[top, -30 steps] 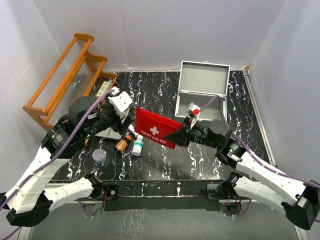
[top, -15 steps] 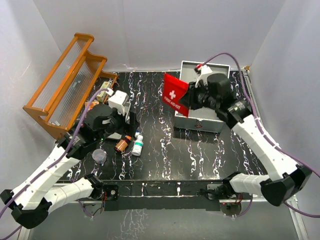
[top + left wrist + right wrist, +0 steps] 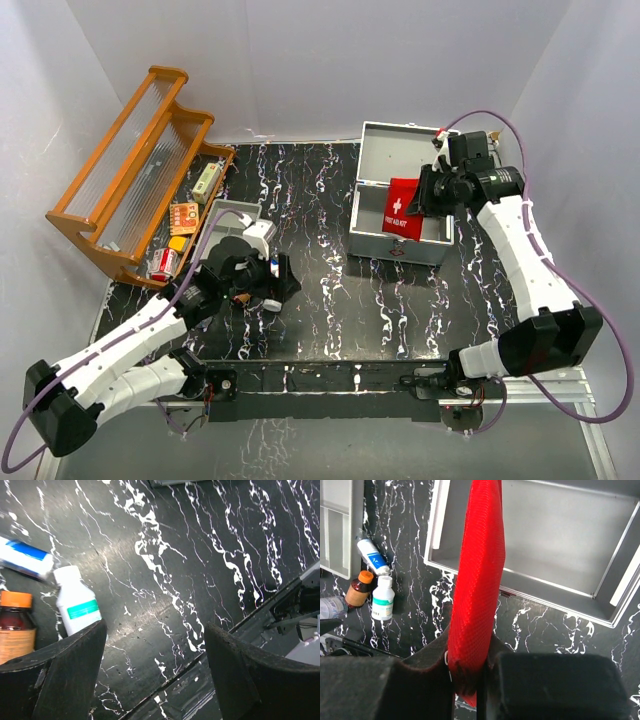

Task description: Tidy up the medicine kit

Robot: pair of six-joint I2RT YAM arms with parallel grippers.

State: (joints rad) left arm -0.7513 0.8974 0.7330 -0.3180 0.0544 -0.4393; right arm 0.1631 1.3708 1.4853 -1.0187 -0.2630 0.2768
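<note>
Right claw (image 3: 470,672), grasping the red pouch (image 3: 477,580), had carried it from left claw to above the open medicine kit (image 3: 395,247) for stowing; left claw (image 3: 155,650) released.

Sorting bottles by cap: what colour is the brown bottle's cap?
Orange. The cap shows best in the left wrist view.

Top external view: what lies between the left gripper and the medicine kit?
Only bare marbled table between left gripper and medicine kit, per the top view.

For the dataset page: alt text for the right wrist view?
Right gripper pinches a red pouch edge-on over the open metal case. Left of it, a white bottle, a brown bottle and a tube sit on the black table.
</note>
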